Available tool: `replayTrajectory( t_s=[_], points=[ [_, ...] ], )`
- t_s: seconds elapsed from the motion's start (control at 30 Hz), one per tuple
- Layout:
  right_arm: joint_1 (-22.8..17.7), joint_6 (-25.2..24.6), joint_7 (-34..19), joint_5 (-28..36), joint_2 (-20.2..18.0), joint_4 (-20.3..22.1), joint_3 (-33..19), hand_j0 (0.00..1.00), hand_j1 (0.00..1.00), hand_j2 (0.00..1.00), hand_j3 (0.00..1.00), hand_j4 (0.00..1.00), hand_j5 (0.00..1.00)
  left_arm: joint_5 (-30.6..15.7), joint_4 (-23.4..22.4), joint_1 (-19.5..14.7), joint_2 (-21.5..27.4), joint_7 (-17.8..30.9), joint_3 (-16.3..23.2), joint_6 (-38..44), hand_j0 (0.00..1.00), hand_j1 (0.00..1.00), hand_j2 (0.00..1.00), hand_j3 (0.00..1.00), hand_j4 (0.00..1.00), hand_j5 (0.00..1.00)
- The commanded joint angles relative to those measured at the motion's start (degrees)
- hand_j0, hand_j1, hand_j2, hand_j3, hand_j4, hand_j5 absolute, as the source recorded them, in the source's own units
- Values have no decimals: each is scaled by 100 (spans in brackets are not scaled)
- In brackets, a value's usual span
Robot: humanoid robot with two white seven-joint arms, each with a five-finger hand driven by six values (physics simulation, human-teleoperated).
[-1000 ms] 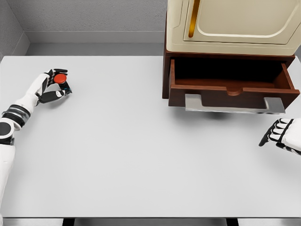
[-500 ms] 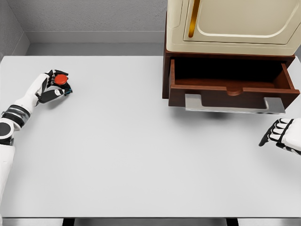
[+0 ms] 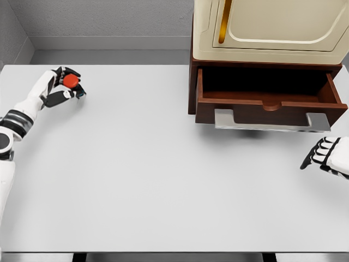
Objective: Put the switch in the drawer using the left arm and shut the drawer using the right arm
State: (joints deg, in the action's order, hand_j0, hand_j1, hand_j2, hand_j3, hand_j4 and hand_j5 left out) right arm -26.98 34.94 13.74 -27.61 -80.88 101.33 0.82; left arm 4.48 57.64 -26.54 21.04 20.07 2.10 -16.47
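The switch (image 3: pixel 70 82), a small dark block with a round red button on top, sits in my left hand (image 3: pixel 61 86) at the far left of the table. The fingers are curled around it and it is lifted off the tabletop. The brown wooden drawer (image 3: pixel 267 93) stands pulled out under the cream cabinet at the upper right, its dark inside showing and a grey bar handle (image 3: pixel 271 121) across its front. My right hand (image 3: pixel 322 154) rests low at the right edge, below the handle, fingers curled and holding nothing.
The cream cabinet (image 3: pixel 272 27) with a gold door handle tops the drawer unit at the back right. The white table (image 3: pixel 163 174) stretches between the two hands. A grey wall runs behind the table.
My left hand has risen and moved away from me with the switch, now higher in the view than before. The right hand and the drawer have stayed put.
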Motion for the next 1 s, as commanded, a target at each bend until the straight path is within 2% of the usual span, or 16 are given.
replayTrajectory(
  t_s=[0.0, 0.37, 0.47, 0.57, 0.77, 0.97],
  points=[
    [0, 6, -3, 36, -15, 1, -3, 59, 59, 59, 59, 59, 59, -44, 212, 0, 5, 6, 1, 3, 40, 40, 40, 40, 40, 40],
    [9, 6, 15, 36, -24, 1, -3, 59, 59, 59, 59, 59, 59, 35, 1293, 176, 14, 6, 97, -23, 39, 39, 39, 39, 39, 39],
    [8, 6, 6, 36, -24, 1, -3, 59, 59, 59, 59, 59, 59, 308, 1320, 176, 14, 6, 97, -418, 39, 39, 39, 39, 39, 39],
    [0, 6, 15, 36, -24, 1, -3, 59, 59, 59, 59, 59, 59, 615, 1557, 202, 5, 6, 97, -673, 36, 36, 36, 36, 36, 36],
    [8, 6, 15, 36, -24, 1, -3, 59, 59, 59, 59, 59, 59, 1195, 2278, 369, -48, -12, 89, -682, 36, 36, 36, 36, 36, 36],
    [0, 6, 15, 36, -24, 1, -3, 59, 59, 59, 59, 59, 59, 1652, 2709, 422, -57, -29, 97, -682, 36, 36, 36, 36, 36, 36]
  ],
)
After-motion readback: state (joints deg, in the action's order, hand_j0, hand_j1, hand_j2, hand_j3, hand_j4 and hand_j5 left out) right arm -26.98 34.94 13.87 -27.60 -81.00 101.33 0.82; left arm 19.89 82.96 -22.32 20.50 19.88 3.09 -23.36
